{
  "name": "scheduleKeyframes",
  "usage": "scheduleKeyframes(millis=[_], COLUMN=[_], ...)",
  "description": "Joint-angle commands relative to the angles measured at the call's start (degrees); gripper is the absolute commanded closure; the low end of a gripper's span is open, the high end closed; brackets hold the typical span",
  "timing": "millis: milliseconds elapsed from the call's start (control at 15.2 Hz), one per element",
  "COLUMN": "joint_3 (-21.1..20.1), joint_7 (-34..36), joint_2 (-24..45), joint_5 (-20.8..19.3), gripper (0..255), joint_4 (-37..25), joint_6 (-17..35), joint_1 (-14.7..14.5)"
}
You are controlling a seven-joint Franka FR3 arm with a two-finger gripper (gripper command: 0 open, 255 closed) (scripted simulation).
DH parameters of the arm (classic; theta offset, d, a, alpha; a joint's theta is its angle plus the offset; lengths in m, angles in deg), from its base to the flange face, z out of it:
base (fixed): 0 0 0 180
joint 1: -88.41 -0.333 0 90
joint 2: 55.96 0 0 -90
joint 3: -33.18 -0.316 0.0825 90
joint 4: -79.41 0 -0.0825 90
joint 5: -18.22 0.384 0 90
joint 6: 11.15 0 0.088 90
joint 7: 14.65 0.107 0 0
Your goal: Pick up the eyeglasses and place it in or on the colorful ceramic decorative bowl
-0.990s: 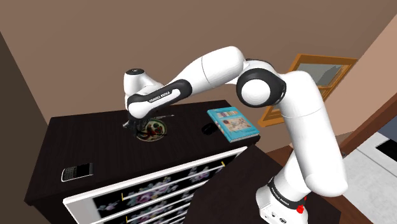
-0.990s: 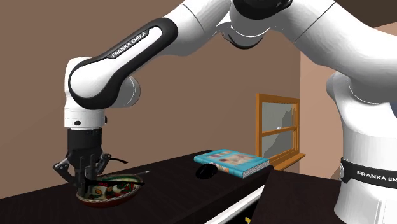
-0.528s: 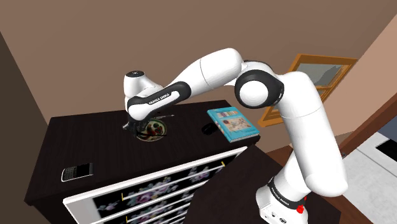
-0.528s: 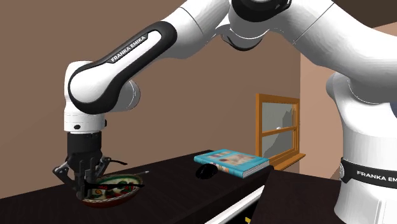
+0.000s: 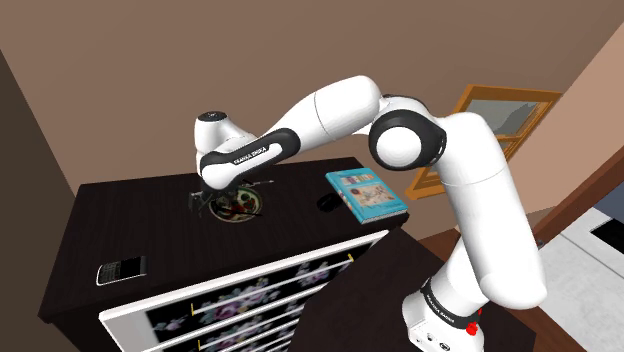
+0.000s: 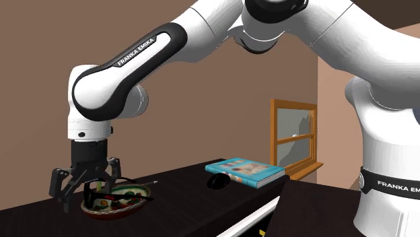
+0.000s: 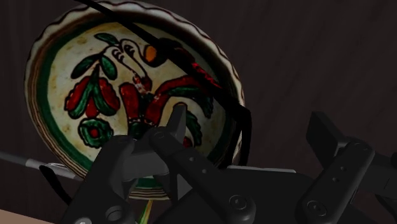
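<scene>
Pincer (image 6: 86, 192) released, eyeglasses (image 7: 244, 127) in bowl (image 7: 35, 76).
Shoulder: it hangs over the bowl on the dark counter (image 5: 130, 215). Second exterior: jaws spread either side, holding nothing. Wrist: black frame lies across painted dish, touching rim. Placement looks done; only retreat left.

I see dark dresser top (image 5: 130, 215) directly under gripper (image 6: 87, 190). Below it, drawer fronts (image 5: 250, 300): white frames, floral print on black. Plain brown wall (image 5: 150, 80) behind gripper. Wood-framed window (image 6: 295, 138) well apart from gripper, past dresser's far end, set low. Reddish-brown floor (image 5: 428, 243) beside dresser. Light flat, even.
</scene>
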Motion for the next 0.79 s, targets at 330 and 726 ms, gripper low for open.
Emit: scheduleKeyframes(millis=[330,726], joint_3=[-0.4,-0.4], joint_7=[-0.3,-0.3], joint_2=[-4.8,-4.8], joint_5=[0.5,0.5], gripper=[0,0], joint_4=[0.4,0.4], joint_6=[-4.4,-4.4], joint_1=[0.3,0.3])
